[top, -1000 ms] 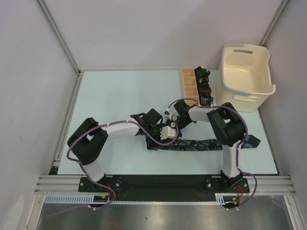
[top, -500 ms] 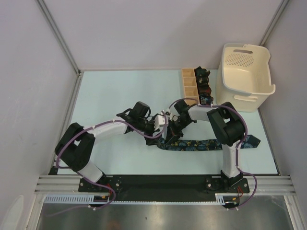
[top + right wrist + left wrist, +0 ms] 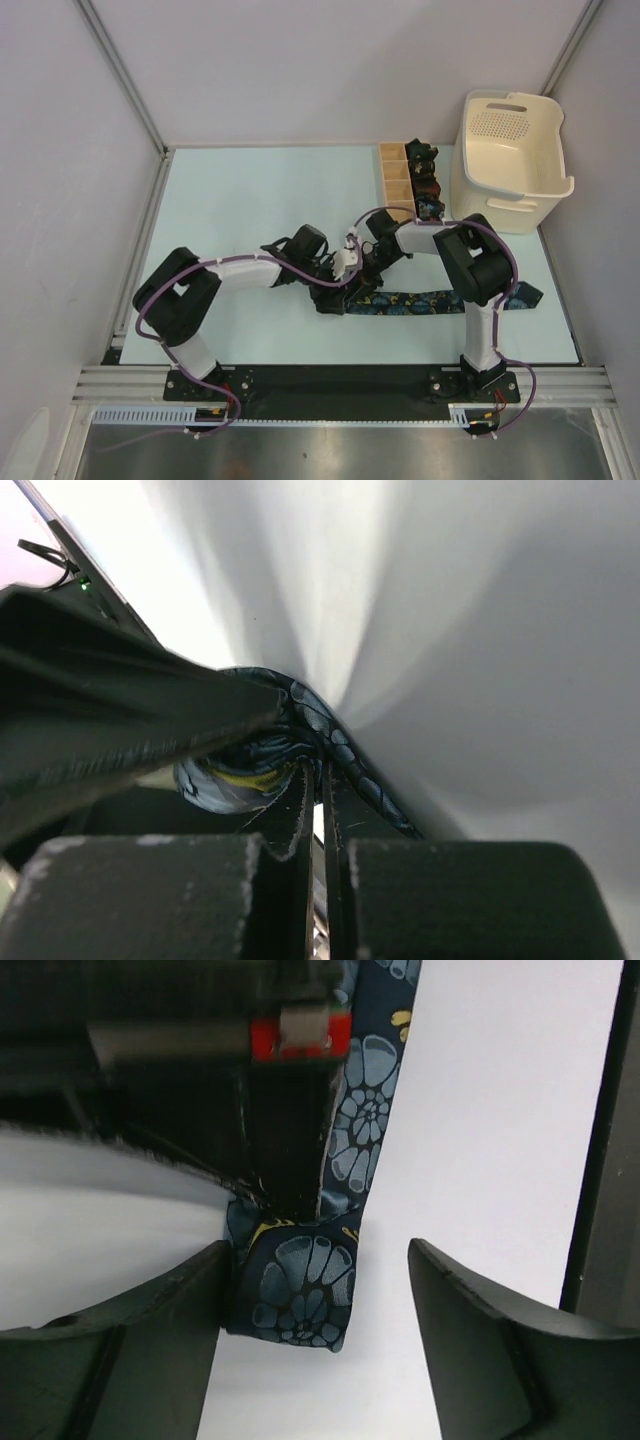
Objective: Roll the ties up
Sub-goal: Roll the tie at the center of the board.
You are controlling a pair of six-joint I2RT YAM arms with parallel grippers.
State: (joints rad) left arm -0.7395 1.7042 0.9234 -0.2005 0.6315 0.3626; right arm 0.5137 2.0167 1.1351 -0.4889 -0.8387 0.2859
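Inspection finding: your floral tie (image 3: 420, 302) lies flat on the counter (image 3: 250, 200), running from 9 o'clock to 3 o'clock in the top view. Its wide pointed end sits at the 3 o'clock side, past the right arm. Its narrow end is folded over on itself at the 9 o'clock side, where both grippers meet.

Your left gripper (image 3: 315, 1265) is spread wide and straddles that folded end. One of its fingers (image 3: 150, 1350) sits right against the fold's edge. The other stands apart, with bare counter between it and the tie.

Your right gripper (image 3: 322, 800) has its jaws pressed together, and its tips are down on the tie just behind the fold. Some fabric is caught between them, as the wrist view shows. A small curl of the patterned cloth sits just beyond the tips.

From the grippers, the wooden box (image 3: 396, 185) stands at 1 o'clock. Coiled ties (image 3: 427, 185) fill its 3 o'clock column. The basket (image 3: 510, 150) stands just beside the box, at its 3 o'clock side.
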